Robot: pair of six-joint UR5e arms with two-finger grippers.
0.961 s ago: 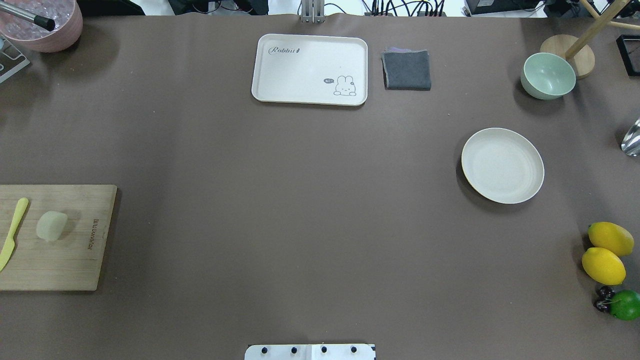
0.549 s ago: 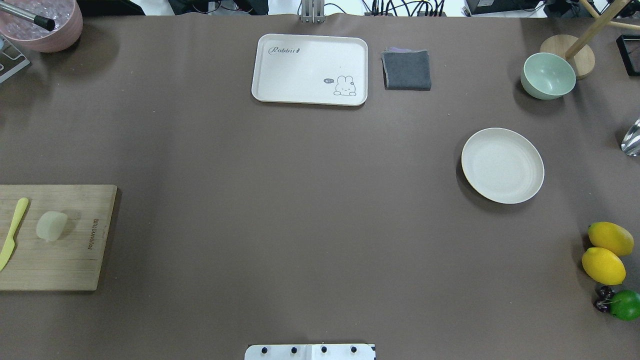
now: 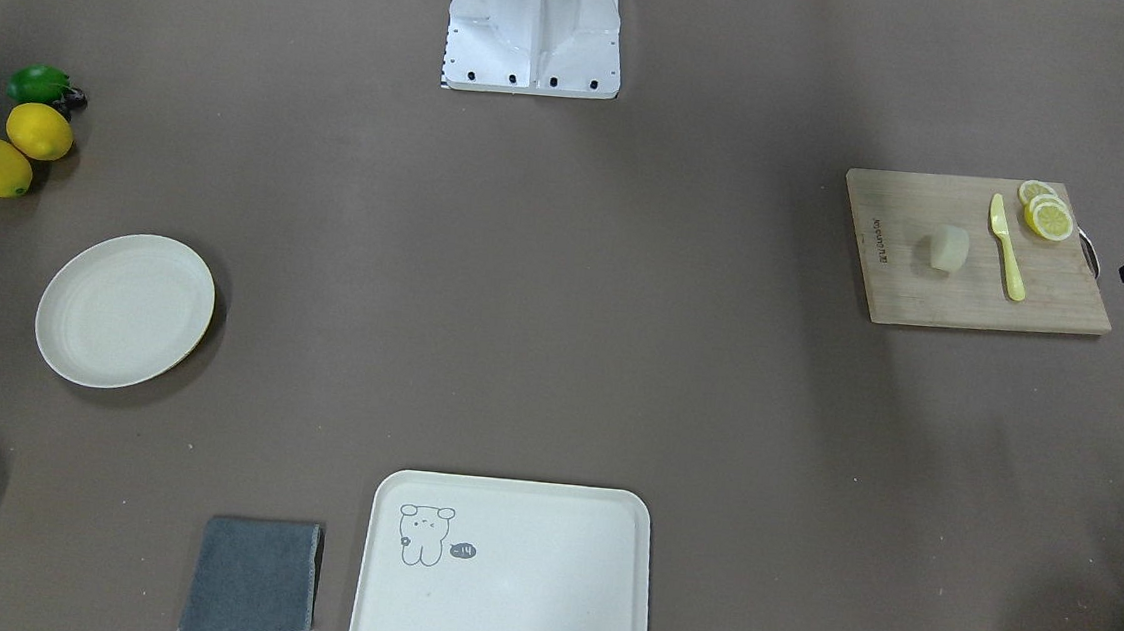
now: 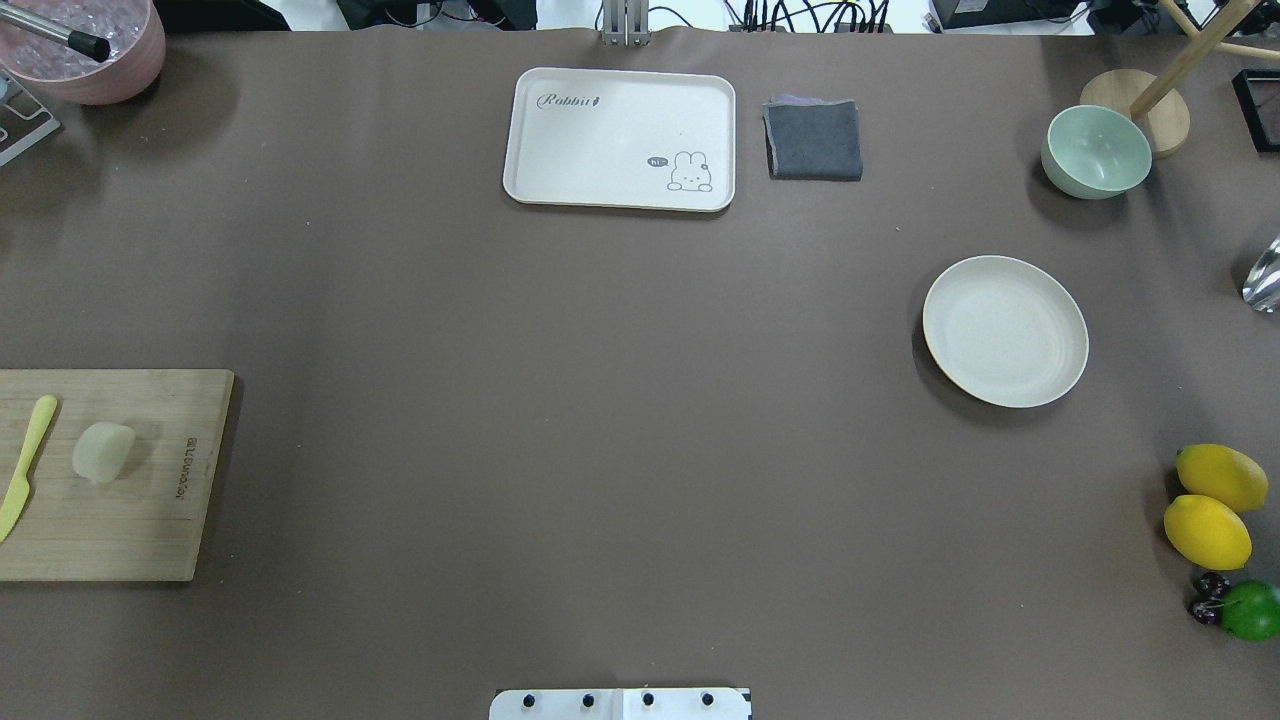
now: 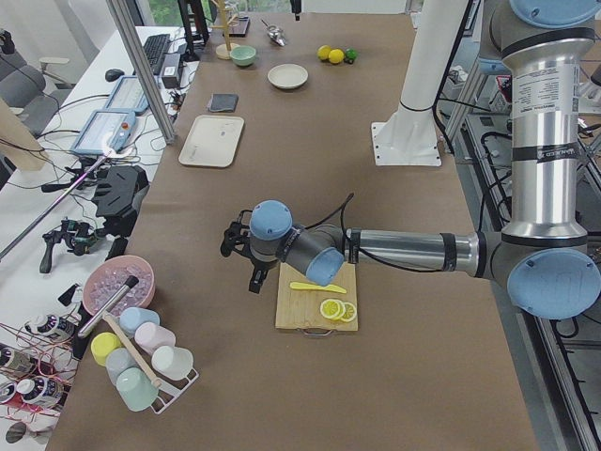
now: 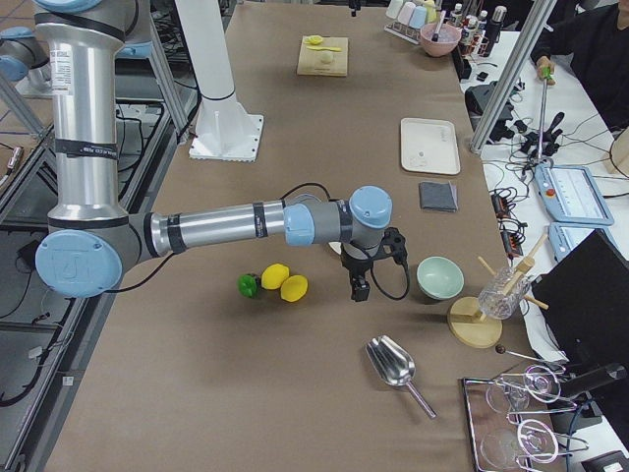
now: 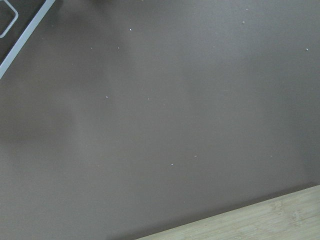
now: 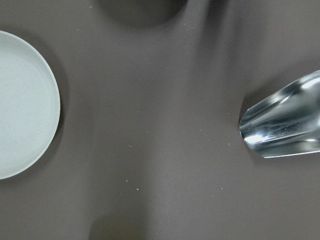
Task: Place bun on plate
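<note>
The bun (image 4: 103, 451) (image 3: 949, 249) (image 6: 327, 57), a small pale lump, rests on a wooden cutting board (image 4: 150, 530) at the table's left edge. Far across the table, the round cream plate (image 4: 1005, 331) (image 3: 125, 309) (image 5: 287, 76) lies with nothing on it; its rim also shows in the right wrist view (image 8: 25, 105). My left gripper (image 5: 242, 266) hovers beyond the board's outer end, apart from the bun. Past the plate, near the scoop, hangs my right gripper (image 6: 359, 287). Both grippers are wide open.
A yellow knife (image 3: 1007, 247) and lemon slices (image 3: 1047, 215) share the board. A rabbit tray (image 4: 620, 138), grey cloth (image 4: 814, 139) and green bowl (image 4: 1096, 151) line the far side. Two lemons (image 4: 1208, 531) and a lime (image 4: 1250, 610) sit at right, with a metal scoop (image 8: 285, 122).
</note>
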